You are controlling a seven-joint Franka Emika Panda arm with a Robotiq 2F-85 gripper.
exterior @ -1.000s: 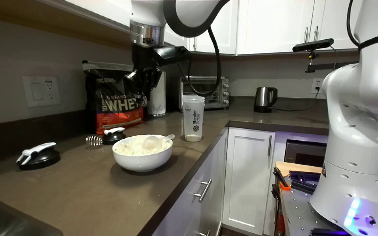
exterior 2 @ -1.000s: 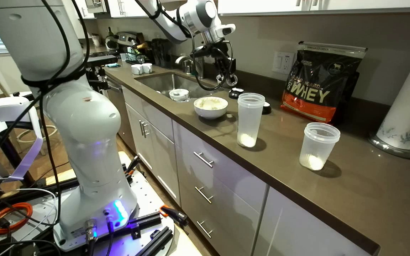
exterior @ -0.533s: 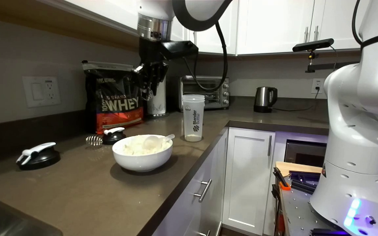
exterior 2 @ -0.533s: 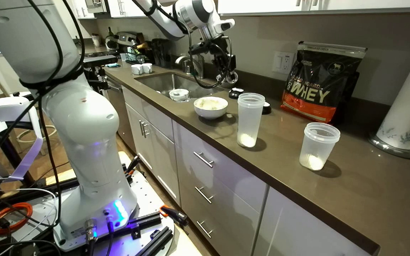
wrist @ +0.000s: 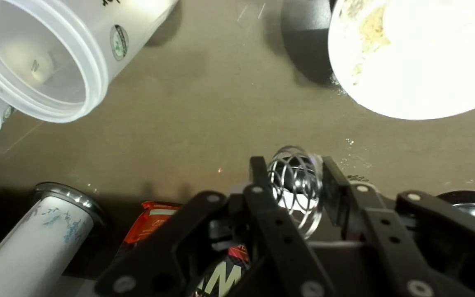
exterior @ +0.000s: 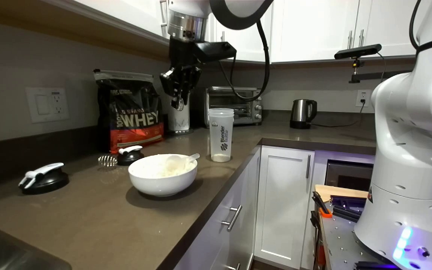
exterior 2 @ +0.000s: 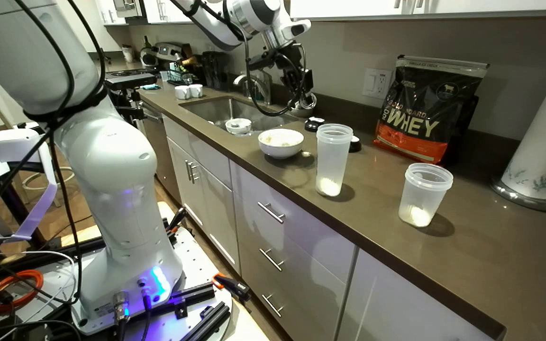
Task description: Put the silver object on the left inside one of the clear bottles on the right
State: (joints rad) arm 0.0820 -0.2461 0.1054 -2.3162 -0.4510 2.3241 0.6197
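- I'm seeing a brown surface [exterior: 99,225] running below white cabinets [exterior: 313,30].
- My pincer [wrist: 292,171] is gripping the silver wire ball [wrist: 294,183] above the surface, its jaws parted only by the ball.
- A clear bottle [exterior 2: 332,161] and a shorter bottle [exterior 2: 424,194] are standing upright, apart from it.
- A white bowl [exterior: 163,184] is holding pale powder [exterior: 156,168].
- A second wire ball [exterior: 107,161] is lying beside a black lid [exterior: 129,156].

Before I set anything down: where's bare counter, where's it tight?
Bare: between white bowl, sink and sink-side flip-top lid; also between tall Blender Bottle shaker and shorter shaker cup. Tight: by the wall, where the other lid, loose wire whisk ball and whey bag cluster.
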